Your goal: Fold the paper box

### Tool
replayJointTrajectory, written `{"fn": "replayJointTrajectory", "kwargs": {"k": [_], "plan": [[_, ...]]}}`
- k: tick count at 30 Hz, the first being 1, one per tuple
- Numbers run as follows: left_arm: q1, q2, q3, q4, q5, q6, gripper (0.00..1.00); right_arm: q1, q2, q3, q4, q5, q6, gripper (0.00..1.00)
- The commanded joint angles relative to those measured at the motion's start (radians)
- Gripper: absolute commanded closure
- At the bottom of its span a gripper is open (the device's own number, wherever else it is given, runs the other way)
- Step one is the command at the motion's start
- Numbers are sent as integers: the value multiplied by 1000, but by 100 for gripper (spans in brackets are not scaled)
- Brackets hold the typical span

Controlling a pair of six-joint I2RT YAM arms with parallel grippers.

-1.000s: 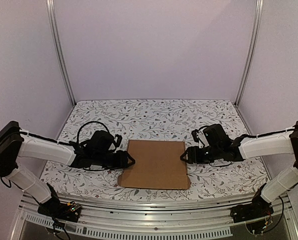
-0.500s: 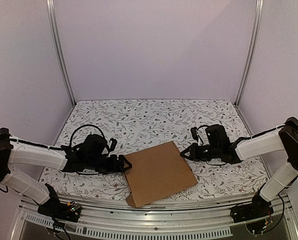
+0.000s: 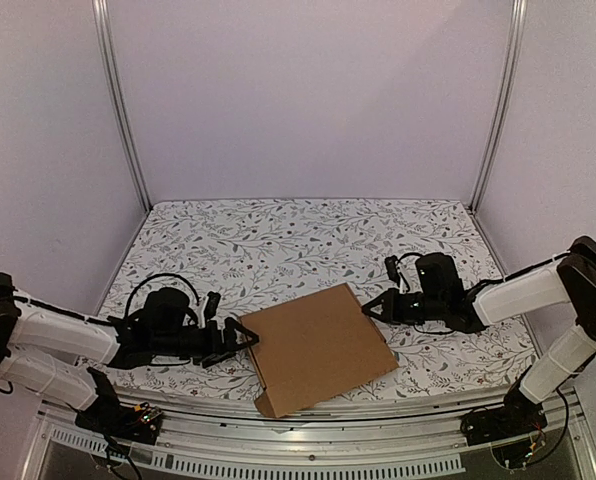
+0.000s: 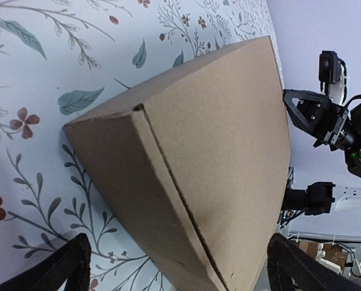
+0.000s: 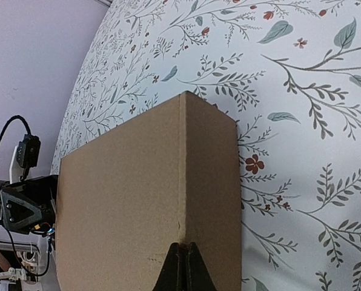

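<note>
**Cardboard box has gone crooked between the 2 claws**

Brown paper box is lying closed and flat on the floral table, near the front edge, right between the 2 arms. It sits skewed: 1 corner points back toward the right arm and the opposite one pokes at the front rail, so the long edges run on a diagonal.

The left gripper is spread as wide as it goes and holds nothing. The box is straight ahead of it, with the left corner just off its fingertips and lined up with the gap. The right gripper is pinched fully shut – tips pressed together against the far-right edge of the box. It looks like it's touching, not gripping. So I'd say the right arm is the one in contact, and the left has to come forward to get hold.

Compared to 1 second ago: the box was square to the table, and now it's swung counter-clockwise. The left arm has backed off toward its own side and opened up, and the right claw has snapped closed.
</note>
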Motion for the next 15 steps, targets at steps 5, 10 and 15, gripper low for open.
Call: {"fn": "replayJointTrajectory", "kwargs": {"k": [5, 10, 15], "plan": [[11, 153, -55, 358, 39, -148, 0, -9, 70, -84, -144, 32, 24, 100], [11, 287, -66, 522, 54, -198, 0, -28, 41, -118, -145, 38, 38, 100], [7, 381, -56, 644, 74, -231, 0, -46, 16, -153, -147, 41, 43, 100]]}}
